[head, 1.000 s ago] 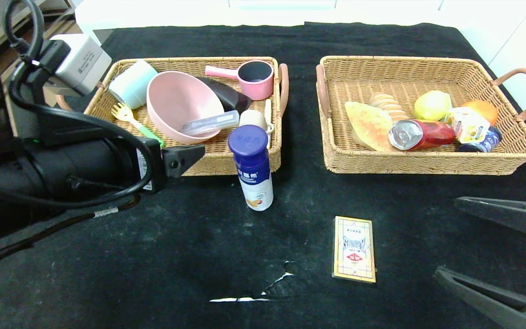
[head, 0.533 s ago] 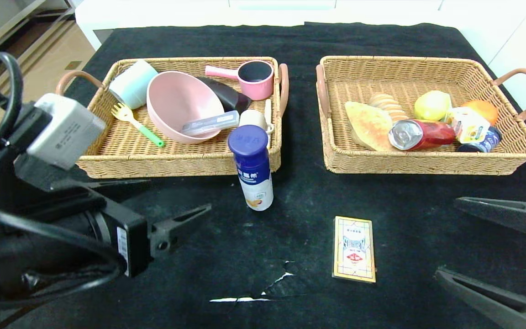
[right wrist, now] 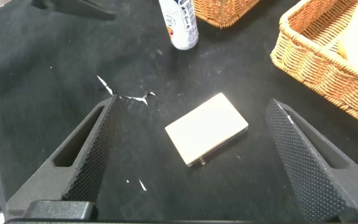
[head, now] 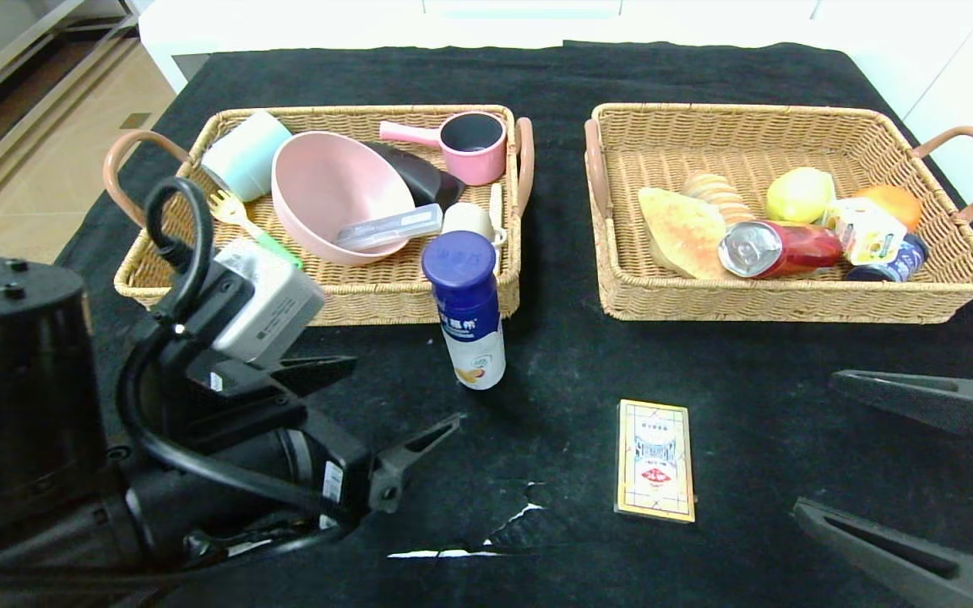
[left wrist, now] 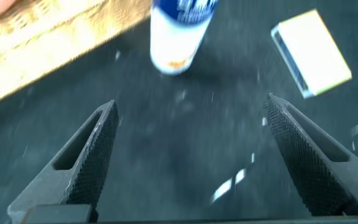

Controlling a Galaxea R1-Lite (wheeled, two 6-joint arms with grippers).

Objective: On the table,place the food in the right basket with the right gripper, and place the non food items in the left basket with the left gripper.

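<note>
A white bottle with a blue cap [head: 464,308] stands upright on the black cloth, just in front of the left basket [head: 368,300]. A flat yellow-edged card box [head: 655,460] lies nearer, to the bottle's right. My left gripper [head: 406,393] is open and empty, low over the cloth, near-left of the bottle. In the left wrist view the bottle [left wrist: 179,31] and the box [left wrist: 312,53] lie beyond the left gripper [left wrist: 191,106]. My right gripper [head: 818,443] stands open and empty to the right of the box [right wrist: 207,129], which lies beyond its fingers.
The left basket holds a pink bowl [head: 339,198], a pink pot [head: 470,143], a pale cup [head: 246,156], a green fork [head: 254,228]. The right basket [head: 790,300] holds bread [head: 681,228], a red can [head: 778,247], a lemon [head: 799,194] and other food. The cloth is torn [head: 486,536] near the front.
My left arm has come back from the left basket's front edge, swinging nearer and rightward, down toward the cloth beside the bottle. The right arm has barely shifted. Nothing was picked up.
</note>
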